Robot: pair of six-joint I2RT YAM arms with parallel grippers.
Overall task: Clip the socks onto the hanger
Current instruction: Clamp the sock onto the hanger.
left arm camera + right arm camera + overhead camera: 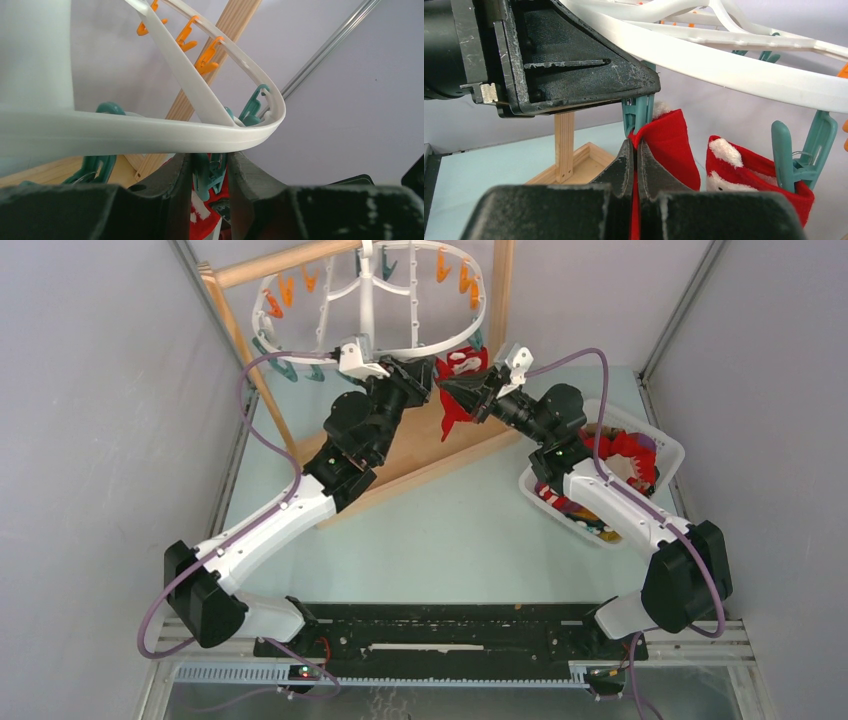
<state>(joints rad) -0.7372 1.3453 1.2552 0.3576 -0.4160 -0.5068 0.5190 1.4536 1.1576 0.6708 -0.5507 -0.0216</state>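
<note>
Saw a pale green table (450,540) walled in grey, with the left arm (280,515) and the right arm (620,505) stretched to its far end. Found a wooden stand (232,335) there, its tray base (410,455) flat on the table. Found the white oval hanger (478,328) hung at the stand's top bar, with orange and teal clothespins (287,290) round its rim. Spotted a white basket (672,447) at the right, beside the right arm, holding a heap of socks (628,452), mostly red.

Found the left gripper (210,175) just under the hanger's near rim. Saw its fingers (172,185) closed partway on a teal clothespin (209,172), one on each flank and pressing it. Found the right gripper (634,165) directly below that pin, jaws fully shut, pinching the edge of a red sock (671,145).

Saw the sock's top corner rising from between the right fingertips (624,170) to the mouth of the teal clothespin, with the white-trimmed cuff just beside it and the rest hanging down past the fingers. Could not tell whether the pin had bitten the fabric.

Noticed a second red sock (754,175) further along the rim, held at its edge by a second clothespin (804,150), apart from either gripper.
</note>
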